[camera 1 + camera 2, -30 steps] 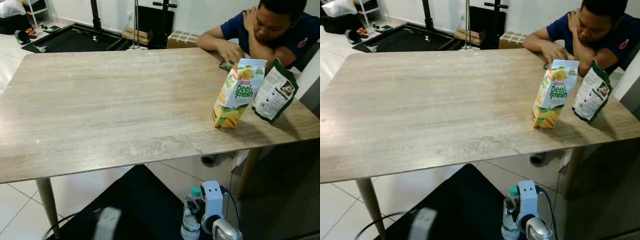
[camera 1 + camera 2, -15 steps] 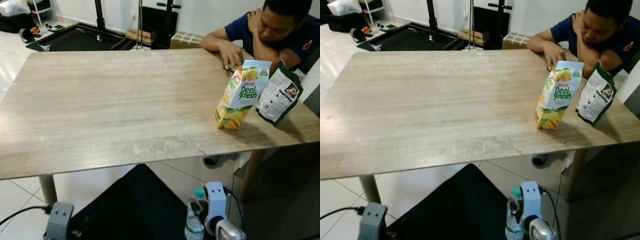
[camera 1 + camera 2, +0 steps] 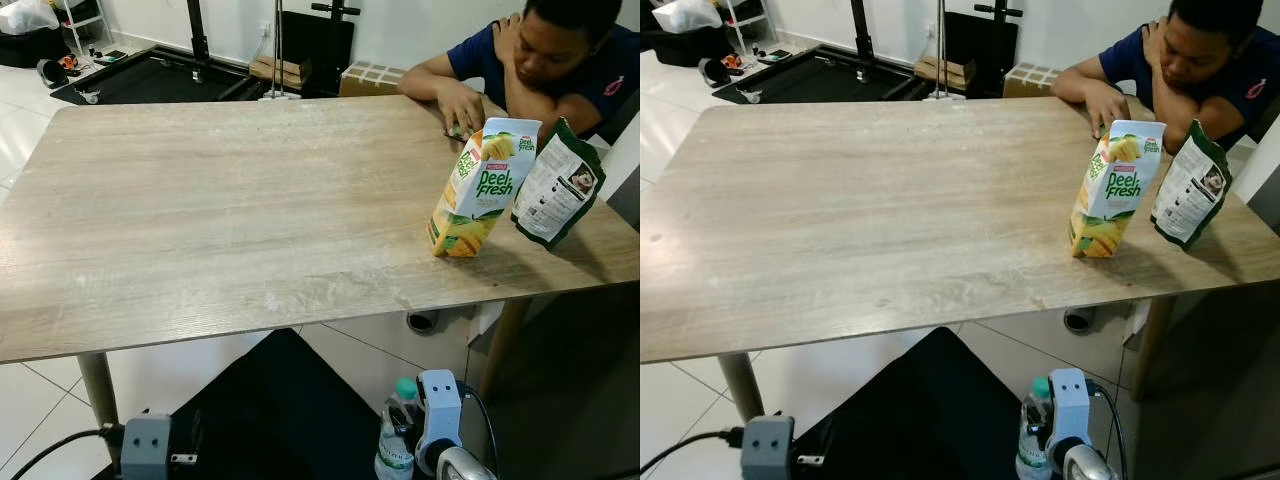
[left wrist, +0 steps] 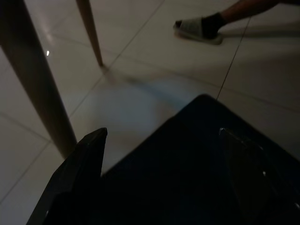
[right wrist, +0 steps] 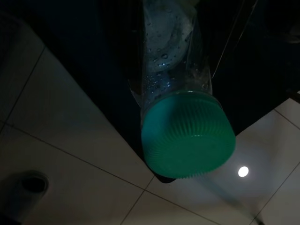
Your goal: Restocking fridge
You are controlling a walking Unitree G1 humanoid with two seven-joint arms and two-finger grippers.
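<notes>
The water bottle (image 5: pixel 180 117) — clear ribbed plastic, beaded with droplets, green ridged cap — sits clamped in the right claw (image 3: pixel 400 455), low beside the robot and below the table (image 3: pixel 220 220) edge. Since a second ago the left claw (image 4: pixel 159 178) has swung outward, fingers apart, empty. Up ahead of both stand a glossy juice carton (image 3: pixel 480 185) and a foil pouch (image 3: pixel 555 185) — likely next for restocking.

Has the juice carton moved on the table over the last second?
No. The juice carton stands beside the green pouch near the table's right edge as before; only the camera shifted slightly.
</notes>
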